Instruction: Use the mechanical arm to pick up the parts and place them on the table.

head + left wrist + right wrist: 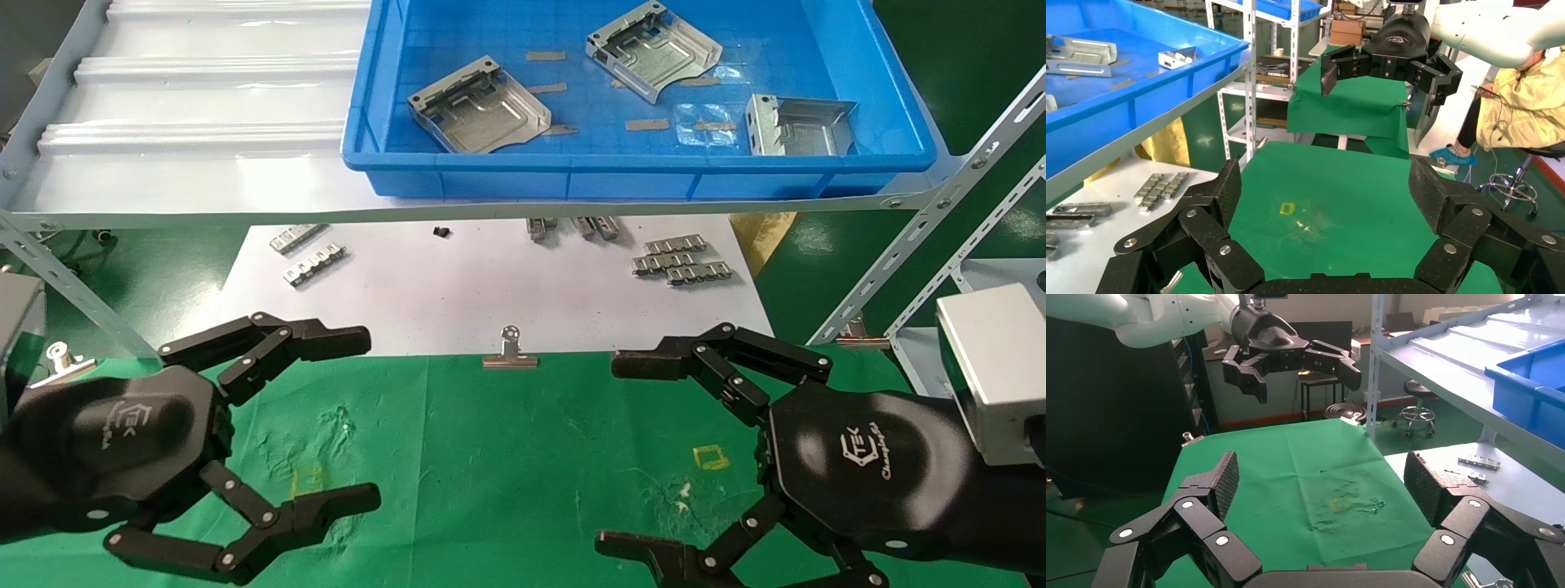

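Observation:
Three grey sheet-metal parts lie in a blue tray (572,171) on the shelf: one at the left (478,114), one at the back (654,49), one at the right (797,126). More than one part shows in the left wrist view (1079,55). The green cloth table (507,457) carries yellow square marks (709,457). My left gripper (366,416) hovers open and empty over the cloth's left side, well short of the tray. My right gripper (613,453) hovers open and empty over the right side. Each wrist view shows its own open fingers (1229,184) (1223,478) above bare cloth.
A white sheet (490,294) lies under the shelf with toothed metal strips (678,260) and a silver binder clip (510,353) at its front edge. The pale ribbed shelf (204,106) spans the back; slanted shelf struts (923,237) stand at the right. A seated person (1523,104) is beyond the table.

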Available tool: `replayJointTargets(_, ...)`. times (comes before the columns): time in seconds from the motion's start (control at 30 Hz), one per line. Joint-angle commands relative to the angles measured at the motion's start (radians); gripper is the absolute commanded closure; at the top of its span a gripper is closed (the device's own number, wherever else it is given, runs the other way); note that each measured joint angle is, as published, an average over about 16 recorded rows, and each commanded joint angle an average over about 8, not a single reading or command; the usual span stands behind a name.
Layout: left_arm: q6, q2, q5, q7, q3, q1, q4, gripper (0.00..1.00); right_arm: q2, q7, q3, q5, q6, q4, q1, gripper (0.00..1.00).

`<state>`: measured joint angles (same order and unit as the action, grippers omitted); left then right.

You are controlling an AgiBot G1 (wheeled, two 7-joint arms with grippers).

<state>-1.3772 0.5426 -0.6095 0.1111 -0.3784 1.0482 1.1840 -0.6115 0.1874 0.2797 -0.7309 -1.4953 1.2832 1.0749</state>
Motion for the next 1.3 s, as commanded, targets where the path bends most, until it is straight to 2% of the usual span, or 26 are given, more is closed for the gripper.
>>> replayJointTargets(0.03, 0.0, 0.0, 0.0, 0.0, 0.0, 0.0, 0.0, 1.0, 0.0, 0.0, 0.0, 0.0, 0.0, 0.0, 0.0, 0.0)
replayJointTargets(0.13, 0.0, 0.0, 0.0, 0.0, 0.0, 0.0, 0.0, 1.0, 0.0, 0.0, 0.0, 0.0, 0.0, 0.0, 0.0, 0.0)
replayJointTargets(0.4, 0.0, 0.0, 0.0, 0.0, 0.0, 0.0, 0.0, 0.0, 0.0, 0.0, 0.0, 0.0, 0.0, 0.0, 0.0, 0.0)
replayJointTargets(0.63, 0.0, 0.0, 0.0, 0.0, 0.0, 0.0, 0.0, 0.0, 0.0, 0.0, 0.0, 0.0, 0.0, 0.0, 0.0, 0.0)
replayJointTargets(0.9, 0.0, 0.0, 0.0, 0.0, 0.0, 0.0, 0.0, 1.0, 0.0, 0.0, 0.0, 0.0, 0.0, 0.0, 0.0, 0.0)
replayJointTargets(1.3, 0.0, 0.0, 0.0, 0.0, 0.0, 0.0, 0.0, 1.0, 0.0, 0.0, 0.0, 0.0, 0.0, 0.0, 0.0, 0.0)
